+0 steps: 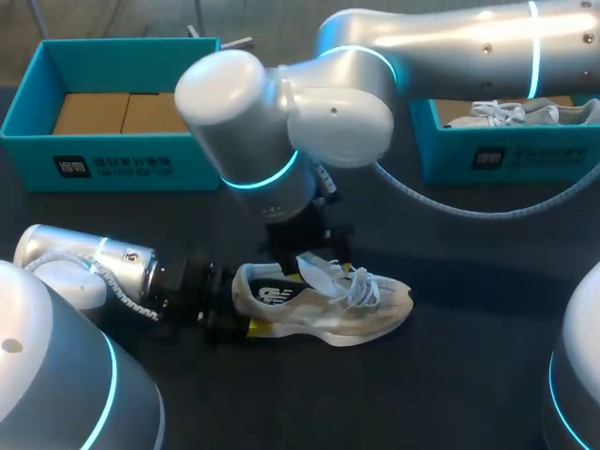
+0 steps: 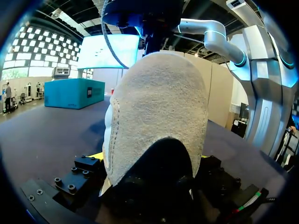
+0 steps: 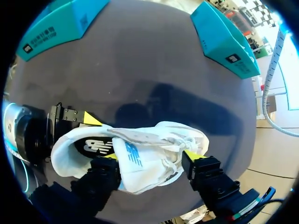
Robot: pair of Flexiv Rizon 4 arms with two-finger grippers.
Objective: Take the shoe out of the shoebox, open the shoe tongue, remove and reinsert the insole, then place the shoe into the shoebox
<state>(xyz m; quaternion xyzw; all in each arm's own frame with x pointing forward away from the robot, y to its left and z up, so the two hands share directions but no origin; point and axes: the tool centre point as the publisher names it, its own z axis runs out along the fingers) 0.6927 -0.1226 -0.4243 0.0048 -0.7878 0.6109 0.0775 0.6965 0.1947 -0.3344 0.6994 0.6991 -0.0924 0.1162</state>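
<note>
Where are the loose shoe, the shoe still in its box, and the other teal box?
loose shoe [image 1: 328, 305]: head view, on its side panel.
boxed shoe [image 1: 553, 114]: head view, on its upper.
left teal box [image 1: 28, 159]: head view, on its front wall.

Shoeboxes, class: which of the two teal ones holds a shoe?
The right-hand shoebox, partly behind my right arm: a white laced shoe lies in it. The left shoebox shows only brown cardboard.
</note>
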